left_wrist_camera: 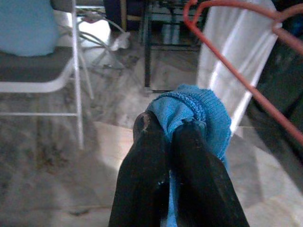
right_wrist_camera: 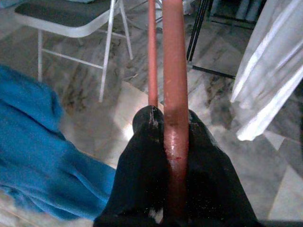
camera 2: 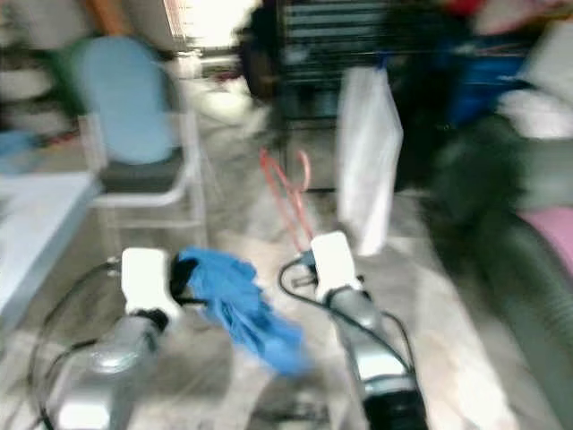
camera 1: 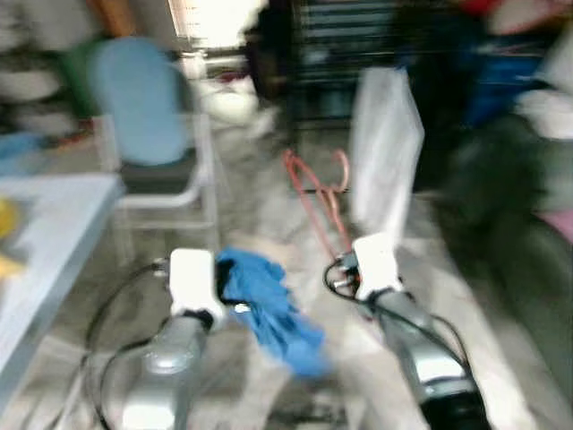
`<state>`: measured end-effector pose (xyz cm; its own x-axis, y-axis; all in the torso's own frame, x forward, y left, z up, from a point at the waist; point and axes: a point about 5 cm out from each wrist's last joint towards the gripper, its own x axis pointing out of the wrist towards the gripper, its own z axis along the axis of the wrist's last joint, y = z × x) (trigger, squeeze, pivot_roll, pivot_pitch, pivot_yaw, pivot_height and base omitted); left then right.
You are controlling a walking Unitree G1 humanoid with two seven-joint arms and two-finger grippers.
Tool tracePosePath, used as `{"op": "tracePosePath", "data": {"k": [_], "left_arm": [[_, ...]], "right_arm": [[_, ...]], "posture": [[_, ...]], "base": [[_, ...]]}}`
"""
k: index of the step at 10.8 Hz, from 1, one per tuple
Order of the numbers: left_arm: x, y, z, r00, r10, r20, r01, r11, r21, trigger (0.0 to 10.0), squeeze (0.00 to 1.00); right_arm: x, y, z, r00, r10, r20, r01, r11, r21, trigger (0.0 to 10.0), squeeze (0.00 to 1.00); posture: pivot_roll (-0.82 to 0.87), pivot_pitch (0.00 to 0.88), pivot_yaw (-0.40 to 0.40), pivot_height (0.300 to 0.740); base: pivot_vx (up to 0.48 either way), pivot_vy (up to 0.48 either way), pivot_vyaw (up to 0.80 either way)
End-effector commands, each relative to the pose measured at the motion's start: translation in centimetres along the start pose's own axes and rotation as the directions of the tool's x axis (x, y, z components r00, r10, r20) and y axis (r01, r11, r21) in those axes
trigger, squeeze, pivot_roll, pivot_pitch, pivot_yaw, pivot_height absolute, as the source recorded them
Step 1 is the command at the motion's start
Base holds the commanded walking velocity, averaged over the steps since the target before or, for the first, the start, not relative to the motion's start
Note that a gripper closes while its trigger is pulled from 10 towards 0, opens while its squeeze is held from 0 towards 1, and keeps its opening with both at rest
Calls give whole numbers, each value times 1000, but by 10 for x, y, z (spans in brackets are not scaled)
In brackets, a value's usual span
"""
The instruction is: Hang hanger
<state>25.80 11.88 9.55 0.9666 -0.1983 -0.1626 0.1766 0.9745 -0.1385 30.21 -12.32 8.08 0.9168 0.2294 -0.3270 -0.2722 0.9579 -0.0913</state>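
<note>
The right gripper (right_wrist_camera: pixel 171 124) had its fingers clenched on the red hanger (camera 1: pixel 315 193), held up before the robot. The left gripper (left_wrist_camera: pixel 171 130) pinched a blue cloth (camera 1: pixel 269 300) beside it.

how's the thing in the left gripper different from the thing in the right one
The left gripper is shut on a blue knitted garment, soft and bunched, drooping below the fingers. The right gripper is shut on a red hanger, a thin rigid frame that stands up straight from the fingers. The garment is one solid mass; the hanger is an open outline. Both are held above the marble floor.
</note>
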Motion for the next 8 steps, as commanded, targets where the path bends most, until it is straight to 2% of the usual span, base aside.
{"op": "tracePosePath", "data": {"k": [1,4,8], "left_arm": [[-1,7,2,1000,25,0,-25,1000,5,10000,0],[0,7,1,1000,20,-11,-20,1000,-21,10000,0],[1,8,2,1000,11,1,-10,1000,-25,10000,0]], "right_arm": [[0,1,5,1000,-2,23,2,1000,17,10000,0],[1,3,5,1000,0,11,0,999,47,10000,0],[2,4,6,1000,4,12,-5,998,58,10000,0]], "posture": [[18,3,46,740],[16,2,48,740],[17,3,47,740]], "base": [[0,0,0],[0,0,0],[0,0,-791]]}}
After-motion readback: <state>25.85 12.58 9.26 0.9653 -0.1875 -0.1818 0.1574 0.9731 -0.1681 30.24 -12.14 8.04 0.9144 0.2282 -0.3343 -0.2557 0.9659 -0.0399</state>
